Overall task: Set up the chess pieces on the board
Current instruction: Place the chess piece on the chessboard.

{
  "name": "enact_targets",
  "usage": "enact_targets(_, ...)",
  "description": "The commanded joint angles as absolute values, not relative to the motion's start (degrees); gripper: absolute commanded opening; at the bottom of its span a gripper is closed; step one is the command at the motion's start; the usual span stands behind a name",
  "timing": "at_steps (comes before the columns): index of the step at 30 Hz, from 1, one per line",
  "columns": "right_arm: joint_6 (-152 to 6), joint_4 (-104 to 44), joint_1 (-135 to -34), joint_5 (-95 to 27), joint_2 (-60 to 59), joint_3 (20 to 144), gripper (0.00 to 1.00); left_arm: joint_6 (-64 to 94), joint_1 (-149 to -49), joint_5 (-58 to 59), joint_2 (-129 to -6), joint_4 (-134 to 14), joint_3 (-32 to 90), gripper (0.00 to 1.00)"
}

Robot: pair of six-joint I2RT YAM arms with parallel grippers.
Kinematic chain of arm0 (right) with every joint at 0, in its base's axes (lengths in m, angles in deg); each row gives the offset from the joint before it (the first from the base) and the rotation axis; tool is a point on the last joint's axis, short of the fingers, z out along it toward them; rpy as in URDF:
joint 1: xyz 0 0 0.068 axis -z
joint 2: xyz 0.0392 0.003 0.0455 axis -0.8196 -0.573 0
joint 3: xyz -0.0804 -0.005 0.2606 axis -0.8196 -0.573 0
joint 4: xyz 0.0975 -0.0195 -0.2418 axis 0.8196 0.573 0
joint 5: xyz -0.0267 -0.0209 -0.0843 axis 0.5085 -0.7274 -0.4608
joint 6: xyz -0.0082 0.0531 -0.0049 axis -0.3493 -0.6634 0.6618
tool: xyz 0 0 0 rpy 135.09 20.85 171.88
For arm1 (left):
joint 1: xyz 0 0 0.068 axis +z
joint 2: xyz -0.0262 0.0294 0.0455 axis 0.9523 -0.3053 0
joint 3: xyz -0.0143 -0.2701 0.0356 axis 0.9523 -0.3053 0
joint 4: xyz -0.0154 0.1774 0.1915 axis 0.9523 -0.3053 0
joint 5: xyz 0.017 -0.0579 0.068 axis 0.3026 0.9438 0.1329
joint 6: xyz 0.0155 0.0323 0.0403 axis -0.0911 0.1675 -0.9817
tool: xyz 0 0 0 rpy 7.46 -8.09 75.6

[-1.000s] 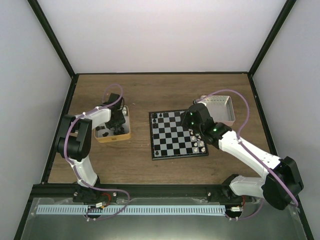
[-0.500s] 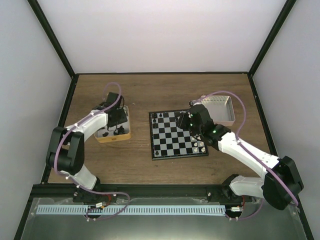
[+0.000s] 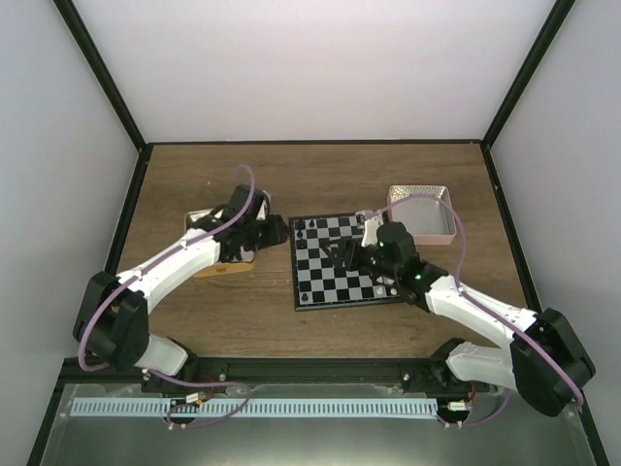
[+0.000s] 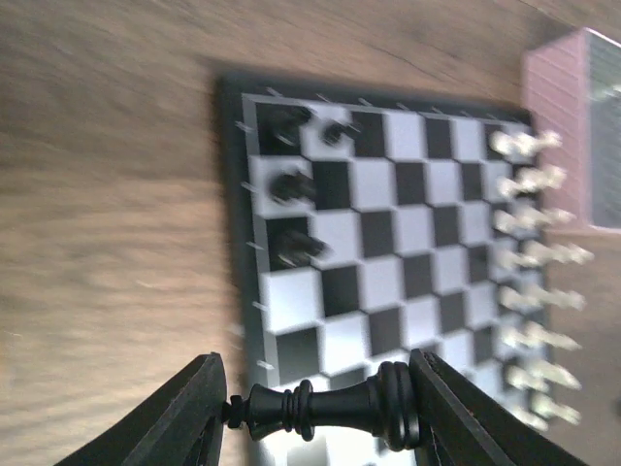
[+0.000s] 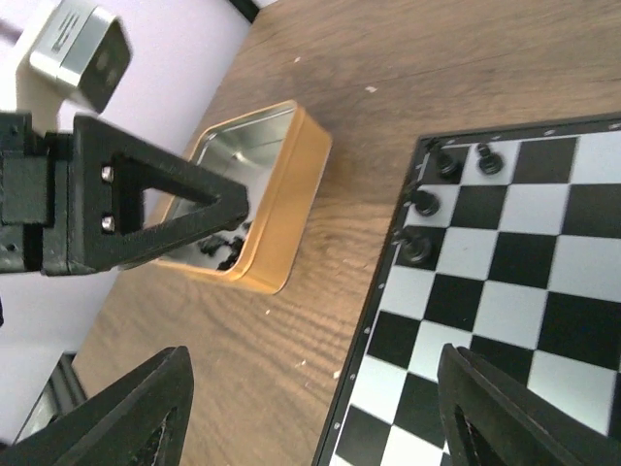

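The board (image 3: 330, 282) lies mid-table, with black chess pieces (image 3: 309, 225) at its far left corner and white ones (image 3: 386, 282) down its right side. My left gripper (image 3: 267, 233) hovers just off the board's left edge. In the left wrist view it (image 4: 315, 413) is shut on a tall black chess piece (image 4: 330, 413), gripped end to end and lying crosswise above the board (image 4: 388, 233). My right gripper (image 3: 344, 254) hangs over the board's middle. In the right wrist view it (image 5: 315, 417) stands wide open and empty above the board's left edge (image 5: 388, 320).
A gold tin (image 3: 225, 260) left of the board holds more black pieces (image 5: 223, 248). A silver tin (image 3: 422, 212) stands at the board's far right corner. Both arms reach close together around the board's left edge.
My left gripper has swung right from the gold tin to the board's left edge, carrying the black piece. My right gripper has opened wide and shifted left and nearer over the board.
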State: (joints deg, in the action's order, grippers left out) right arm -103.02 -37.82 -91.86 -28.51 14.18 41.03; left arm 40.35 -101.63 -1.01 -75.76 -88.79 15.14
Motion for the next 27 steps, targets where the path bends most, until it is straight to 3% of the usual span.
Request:
enact_targets(1,-100.1,-51.2,-92.2,-20.5,16.5,37.3,0.71,52.3,-104.9,11.2,-74.2,-83.4,13.5,0.52)
enact_targets(10,-95.7,-59.0,-94.4,-20.3,15.3,35.0,0.66,71.5,-106.4,23.4,-69.6,-74.8,10.0,0.51)
enact_targets(19,-95.1,-65.0,-96.7,-16.3,13.8,35.3,0.63,83.8,-106.6,25.6,-64.9,-72.2,8.1,0.51)
enact_targets(27,-98.8,-67.5,-97.2,-18.7,9.6,37.5,0.48,86.0,-107.2,25.2,-63.7,-72.3,7.9,0.51)
